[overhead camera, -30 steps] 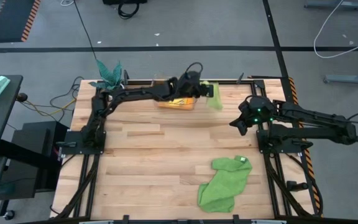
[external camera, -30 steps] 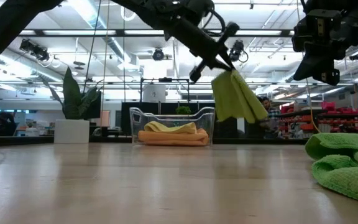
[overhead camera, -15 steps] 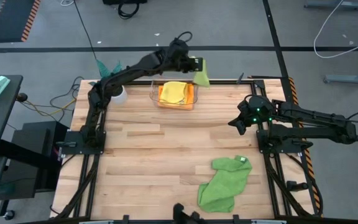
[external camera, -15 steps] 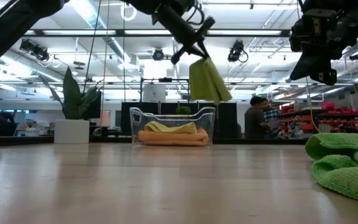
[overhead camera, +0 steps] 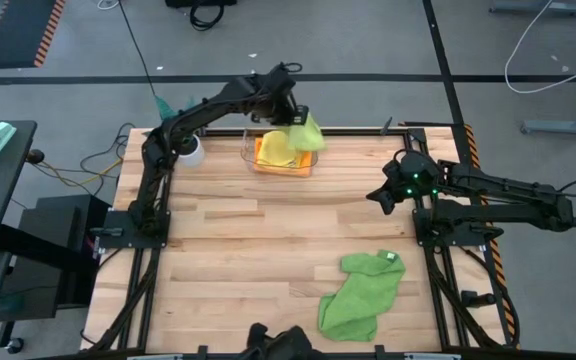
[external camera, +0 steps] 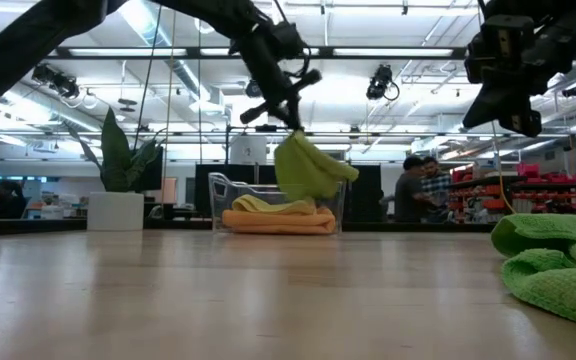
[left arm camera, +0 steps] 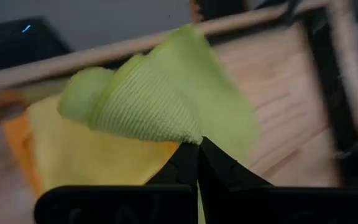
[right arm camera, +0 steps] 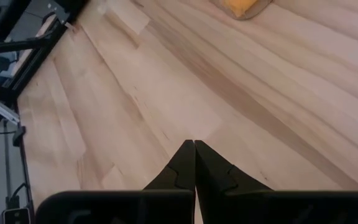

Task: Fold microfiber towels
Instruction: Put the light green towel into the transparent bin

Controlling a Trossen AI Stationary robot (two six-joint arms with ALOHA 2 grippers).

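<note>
My left gripper (overhead camera: 292, 116) hangs over the clear bin (overhead camera: 315, 166) at the table's far middle, shut on a folded lime green towel (overhead camera: 307, 133). In the bin lie a yellow towel (overhead camera: 276, 147) on top of an orange towel (external camera: 278, 223). The larger mid-green towel (overhead camera: 361, 293) with its white tag (overhead camera: 389, 257) lies crumpled on the table near the right front. My right gripper (overhead camera: 376, 197) waits shut above the table's right side, with nothing between its fingers (right arm camera: 194, 144). My left gripper pinches the folded lime towel at its upper edge (left arm camera: 188, 135) between the two fingertips, several layers together. The fingers slant down from the table's left. The towel hangs bunched below them (external camera: 311, 168), lifted clear of the table, over the bin's right part.
A teal-leaved plant (external camera: 120, 158) in a white pot (overhead camera: 192, 152) stands at the far left corner, beside the left arm. Bare wood stretches across the table's middle and left (overhead camera: 248, 260). People stand in the room behind (external camera: 418, 185). Something dark shows past the near edge (overhead camera: 278, 342).
My left gripper has carried the lime towel from right of the bin toward the table's left, out past the far edge and back over the bin. It has tipped further down. The towel has swung and now hangs lower, level with the bin's rim.
</note>
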